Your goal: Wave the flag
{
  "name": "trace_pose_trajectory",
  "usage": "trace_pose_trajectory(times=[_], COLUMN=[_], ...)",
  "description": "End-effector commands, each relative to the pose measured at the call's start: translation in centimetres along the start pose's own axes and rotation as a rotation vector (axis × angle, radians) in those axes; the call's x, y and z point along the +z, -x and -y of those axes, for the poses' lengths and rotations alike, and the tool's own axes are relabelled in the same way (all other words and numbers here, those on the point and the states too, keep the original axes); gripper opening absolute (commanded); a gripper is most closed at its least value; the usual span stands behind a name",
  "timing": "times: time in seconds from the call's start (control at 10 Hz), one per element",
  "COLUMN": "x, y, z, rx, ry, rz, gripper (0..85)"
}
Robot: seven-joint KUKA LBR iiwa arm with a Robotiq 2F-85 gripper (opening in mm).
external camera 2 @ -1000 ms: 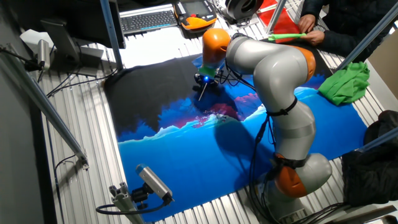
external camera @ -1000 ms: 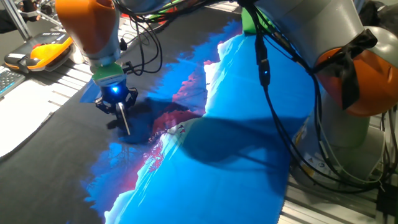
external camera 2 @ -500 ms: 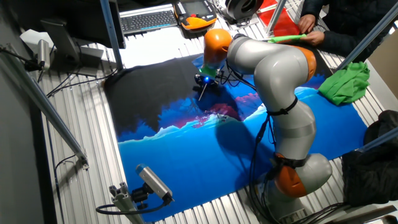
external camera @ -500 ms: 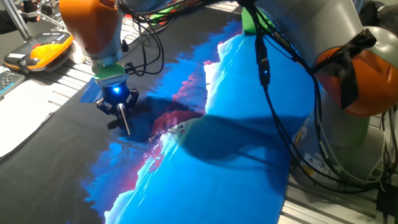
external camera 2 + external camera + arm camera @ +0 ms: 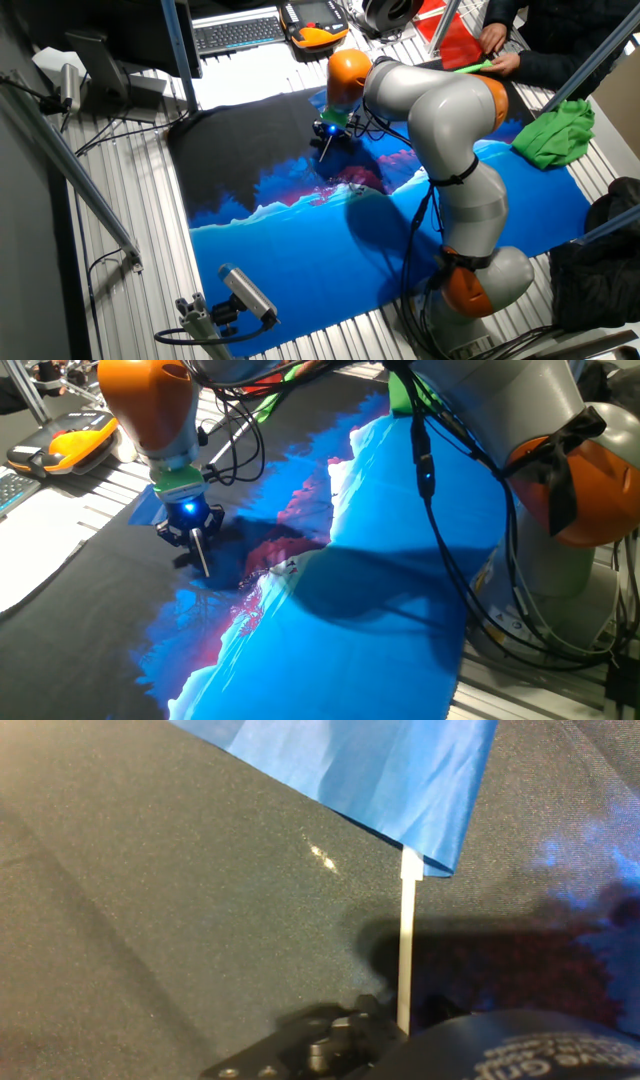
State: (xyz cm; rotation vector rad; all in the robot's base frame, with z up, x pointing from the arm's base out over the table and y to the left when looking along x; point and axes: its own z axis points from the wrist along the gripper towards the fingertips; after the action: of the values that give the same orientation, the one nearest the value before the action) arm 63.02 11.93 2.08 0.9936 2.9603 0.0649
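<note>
In the hand view the flag [image 5: 370, 770] is a blue cloth on a thin white stick [image 5: 404, 950], lying over the dark part of the tablecloth. My gripper [image 5: 400, 1030] is partly closed on the stick. In one fixed view the gripper [image 5: 192, 532] points down low over the tablecloth and the stick [image 5: 202, 555] slants down from it. The cloth is hard to tell from the blue print there. In the other fixed view the gripper [image 5: 326, 135] is at the cloth's far side.
The big blue-black printed tablecloth [image 5: 300, 250] covers the table. A person's hands hold a green flag [image 5: 458, 45] at the back right. A green cloth [image 5: 555, 135] lies at the right. A keyboard [image 5: 238, 33] and an orange pendant [image 5: 75, 440] lie behind.
The arm's wrist has leaned slightly and the gripper has shifted a little with the flag's stick held in it. The person's green flag has moved.
</note>
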Motion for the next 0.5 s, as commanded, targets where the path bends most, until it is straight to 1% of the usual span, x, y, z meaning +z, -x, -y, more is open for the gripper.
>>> trace_pose_trajectory(times=[0.0, 0.1, 0.3, 0.4], x=[0.01, 0.01, -0.13, -0.66], y=[-0.05, -0.05, -0.07, 0.01], z=[-0.05, -0.05, -0.06, -0.08], rx=[-0.007, -0.010, -0.018, -0.029], ry=[0.000, 0.000, 0.001, 0.000], rz=[0.002, 0.004, 0.004, -0.002], gripper=[17.0, 0.0, 0.0, 0.0])
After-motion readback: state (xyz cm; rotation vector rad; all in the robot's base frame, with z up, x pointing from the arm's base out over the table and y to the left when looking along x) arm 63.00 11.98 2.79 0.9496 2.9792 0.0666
